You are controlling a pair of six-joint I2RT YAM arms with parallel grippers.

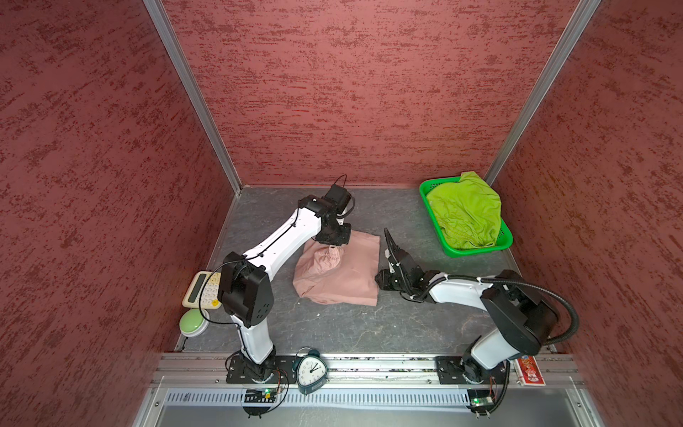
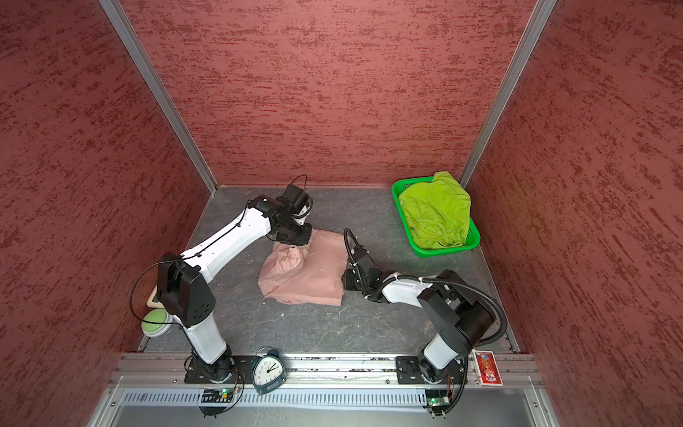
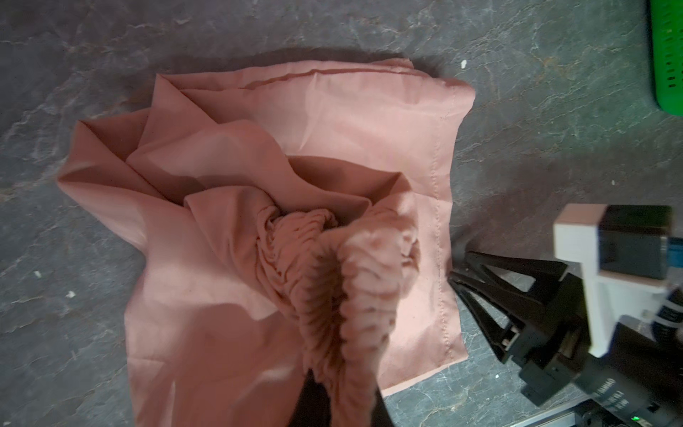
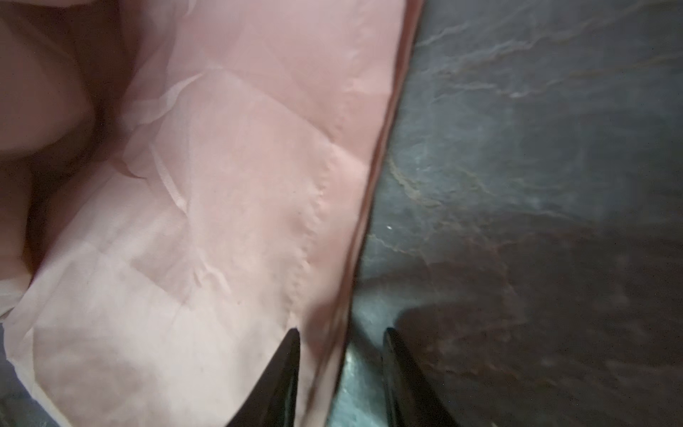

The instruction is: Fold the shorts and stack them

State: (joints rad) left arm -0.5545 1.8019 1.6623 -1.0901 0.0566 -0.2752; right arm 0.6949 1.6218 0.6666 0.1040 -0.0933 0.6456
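Front rail: alarm clock [image 1: 310, 369] left of middle, red packet [image 1: 531, 369] at the right end; left edge of the bench [image 1: 332, 325]: green dome button [image 1: 193, 322], then a pale calculator [image 1: 201, 290] just behind it, partly under the left arm; middle of the bench: pink shorts [image 1: 351, 273], lying roughly squared but rumpled on the left side, right hem flat; right gripper [image 4: 340, 334] low at that right hem, jaws parted, one finger over the cloth and one over bare bench (hem edge runs between them, nothing pinched); left gripper [image 1: 334, 244] above the far left part of the pink shorts, clamped tight on the gathered waistband [image 3: 332, 266], which is drawn up into a bunch off the flat cloth; far right corner: bright green basket [image 1: 476, 252], lime green shorts [image 1: 465, 210] heaped in it, crumpled, spilling over the far rim; well apart from the pink pair.
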